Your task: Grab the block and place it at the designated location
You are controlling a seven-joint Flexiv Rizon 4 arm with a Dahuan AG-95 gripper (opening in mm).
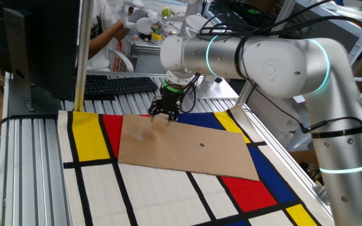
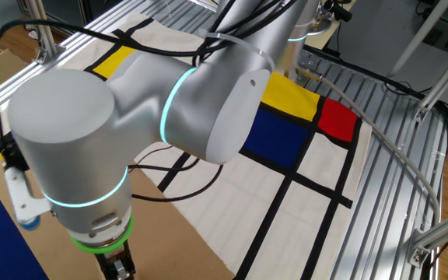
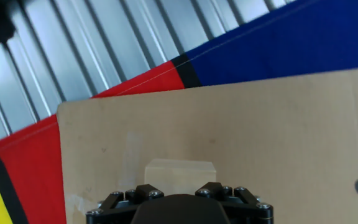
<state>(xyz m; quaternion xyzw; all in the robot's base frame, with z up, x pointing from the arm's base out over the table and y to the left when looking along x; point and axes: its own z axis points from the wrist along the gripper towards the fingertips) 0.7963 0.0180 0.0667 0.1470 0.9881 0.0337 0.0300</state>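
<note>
Hovering over the board [image 3: 229,124], your gripper [image 3: 179,198] sits just above the block [image 3: 180,172] near the red corner; the fingers are open. Misaligned descent could knock it aside.

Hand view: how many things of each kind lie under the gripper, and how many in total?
Block: 1
Board: 1
Mat: 1
Total: 3
</note>
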